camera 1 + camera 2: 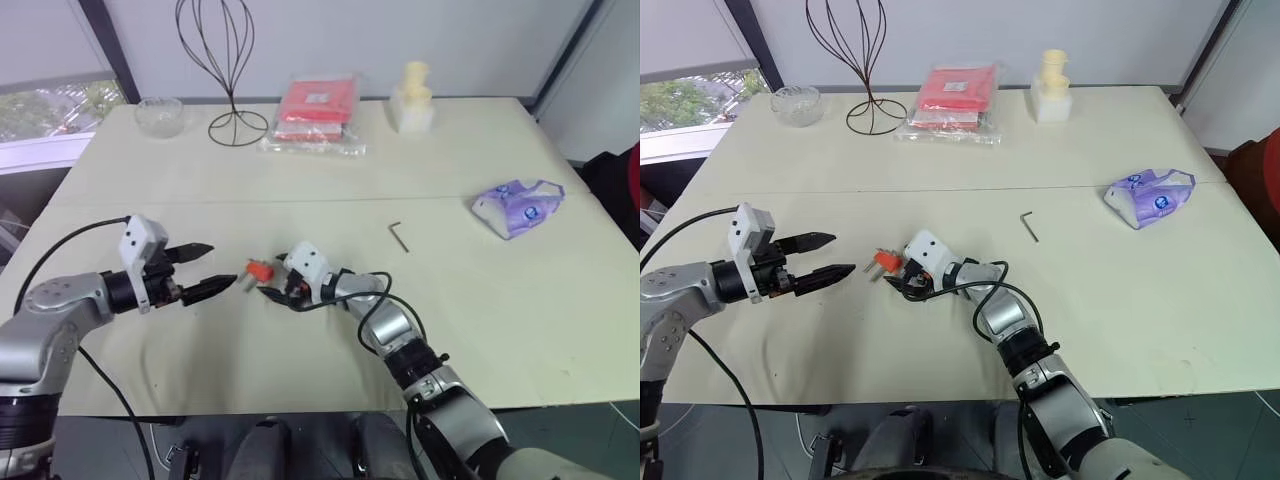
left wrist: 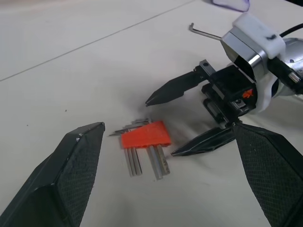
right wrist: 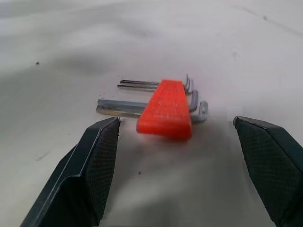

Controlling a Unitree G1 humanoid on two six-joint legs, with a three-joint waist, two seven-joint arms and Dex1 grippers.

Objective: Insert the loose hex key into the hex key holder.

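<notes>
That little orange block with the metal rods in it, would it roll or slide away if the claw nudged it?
The hex key holder lies flat on the table, so it probably won't roll. It looks small and light, so a nudge from the open right gripper would likely slide it.

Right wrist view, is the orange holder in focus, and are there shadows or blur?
Right wrist view: hex key holder sharp, soft shadow beneath it; the near fingers slightly soft. Left wrist view: holder also crisp, right hand casting faint shadow on the table.

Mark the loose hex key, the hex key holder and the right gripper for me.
loose hex key (image 1: 398,237): left eye view, mid-shaft.
hex key holder (image 3: 166,109): right wrist view, orange block's top face.
right gripper (image 2: 166,124): left wrist view, between fingertips.
</notes>
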